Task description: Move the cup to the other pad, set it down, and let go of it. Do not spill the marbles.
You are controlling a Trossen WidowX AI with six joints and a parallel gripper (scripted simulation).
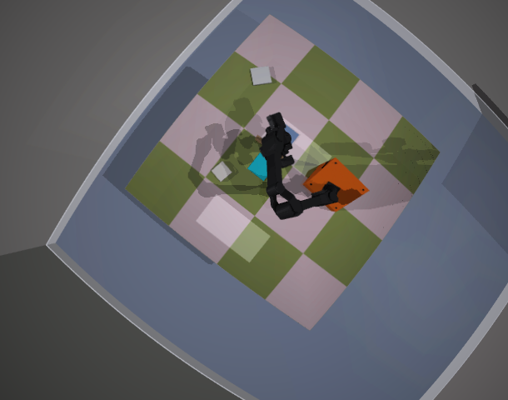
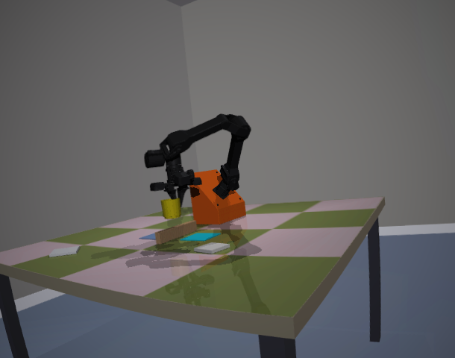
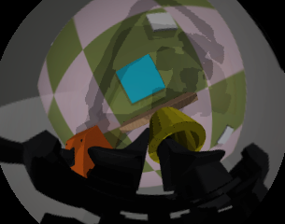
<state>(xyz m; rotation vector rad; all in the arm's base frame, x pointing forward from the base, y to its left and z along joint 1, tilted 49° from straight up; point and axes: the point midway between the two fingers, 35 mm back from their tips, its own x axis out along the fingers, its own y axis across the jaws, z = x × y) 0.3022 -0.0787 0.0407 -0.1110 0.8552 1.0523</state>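
The yellow cup [image 2: 171, 208] [image 3: 172, 123] hangs in the air above the table, close to upright in the exterior view. My gripper [image 2: 176, 198] [image 3: 152, 130] is shut on the cup's wall, with one finger inside the rim and one outside. In the top view the arm hides the cup. No marbles can be made out inside it. The blue pad [image 1: 292, 134] [image 2: 147, 236] lies on one side of the low wooden wall [image 2: 175, 232] [image 3: 138, 120]. The cyan pad [image 1: 257, 167] [image 2: 201, 236] [image 3: 140, 78] lies on the other side, with nothing on it.
A white block [image 1: 221, 172] [image 2: 211, 247] [image 3: 162, 22] lies beyond the cyan pad. Another white block [image 1: 261, 75] [image 2: 64, 251] [image 3: 225, 135] lies farther off. The orange base [image 1: 321, 177] [image 2: 204, 209] [image 3: 83, 151] stands near the pads.
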